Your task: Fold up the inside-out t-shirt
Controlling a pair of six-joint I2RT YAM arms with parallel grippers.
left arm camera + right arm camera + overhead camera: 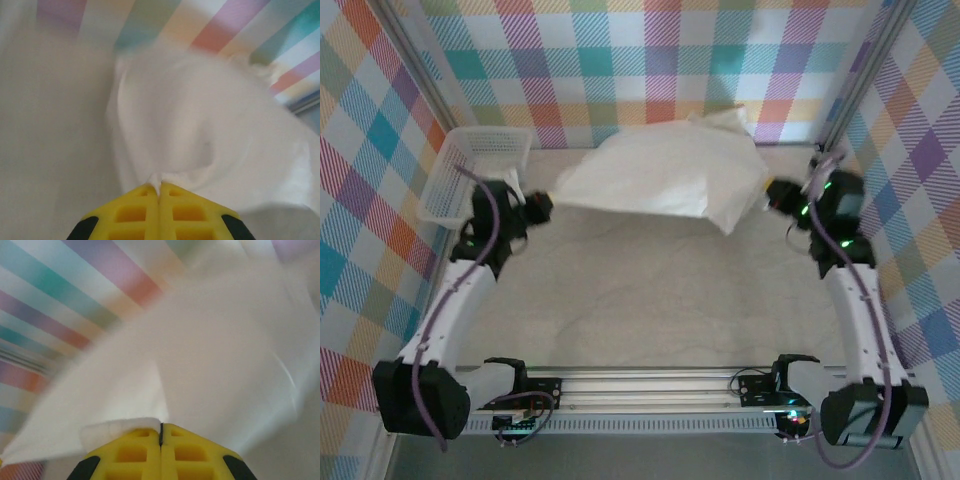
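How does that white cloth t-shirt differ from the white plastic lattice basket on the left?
The white cloth t-shirt is soft and sagging; the white plastic lattice basket is stiff and boxy. The t-shirt is pinched by the left gripper and right gripper; the basket is gripped by neither. The t-shirt spreads wider than the basket. Both are white.

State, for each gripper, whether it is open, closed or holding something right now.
Left gripper: closed, fingers pinching an edge of the white t-shirt.
Right gripper: closed, fingers pinching the white t-shirt's opposite edge.
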